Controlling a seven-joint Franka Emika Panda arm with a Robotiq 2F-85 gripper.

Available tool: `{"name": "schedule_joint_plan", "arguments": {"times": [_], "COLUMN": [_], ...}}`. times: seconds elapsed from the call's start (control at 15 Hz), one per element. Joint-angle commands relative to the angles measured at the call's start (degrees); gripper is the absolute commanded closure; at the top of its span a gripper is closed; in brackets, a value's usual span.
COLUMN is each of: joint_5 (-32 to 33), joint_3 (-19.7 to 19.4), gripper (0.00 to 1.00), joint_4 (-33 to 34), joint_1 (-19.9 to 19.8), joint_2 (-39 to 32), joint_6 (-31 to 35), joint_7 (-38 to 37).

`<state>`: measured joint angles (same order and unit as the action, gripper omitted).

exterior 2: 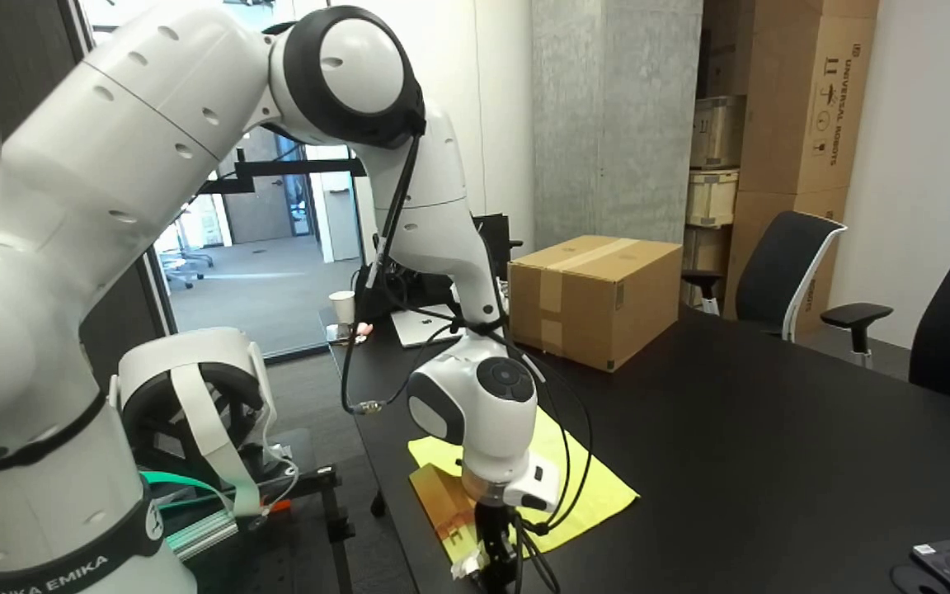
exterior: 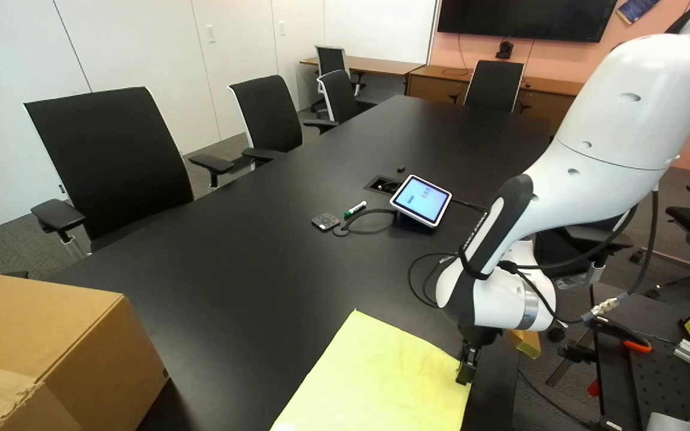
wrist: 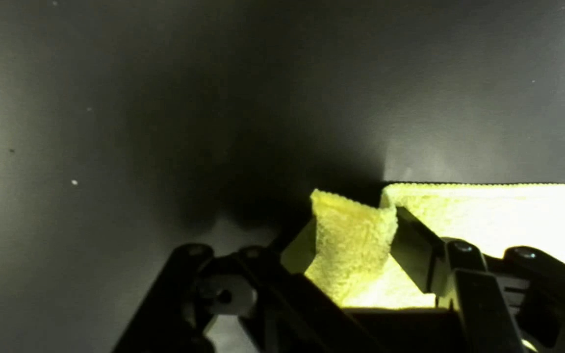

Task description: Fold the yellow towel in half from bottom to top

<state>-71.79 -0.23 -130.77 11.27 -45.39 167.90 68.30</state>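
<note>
The yellow towel (exterior: 381, 377) lies spread on the black table, running out of the bottom of this exterior view. It also shows in an exterior view (exterior 2: 594, 487), partly hidden behind the arm. My gripper (exterior: 466, 372) is down at the towel's edge near a corner, pointing at the table. In the wrist view, a raised, buckled part of the towel (wrist: 353, 235) stands between the two fingers (wrist: 356, 220). The fingers are still clearly apart, with the cloth filling the gap. The flat part of the towel extends to the right, past the right finger.
A cardboard box (exterior: 99, 353) stands on the table beyond the towel. A tablet (exterior: 421, 200), a green-capped marker (exterior: 355, 209) and a small dark square (exterior: 326, 221) lie farther along. An orange-tan piece (exterior 2: 440, 499) sits beside the gripper. Cables (exterior 2: 586, 429) hang from the arm.
</note>
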Motion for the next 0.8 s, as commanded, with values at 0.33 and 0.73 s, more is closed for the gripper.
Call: {"name": "schedule_joint_plan", "arguments": {"times": [0.33,0.73], "joint_5": [-0.54,-0.25], "joint_3": [-0.26,-0.43], "gripper": [0.96,0.92], "joint_4": [-1.31,1.2], "joint_1": [3.28,3.41], "joint_2": [4.33,5.87], "joint_6": [3.13,2.75], "joint_7": [-2.89,-5.25]}}
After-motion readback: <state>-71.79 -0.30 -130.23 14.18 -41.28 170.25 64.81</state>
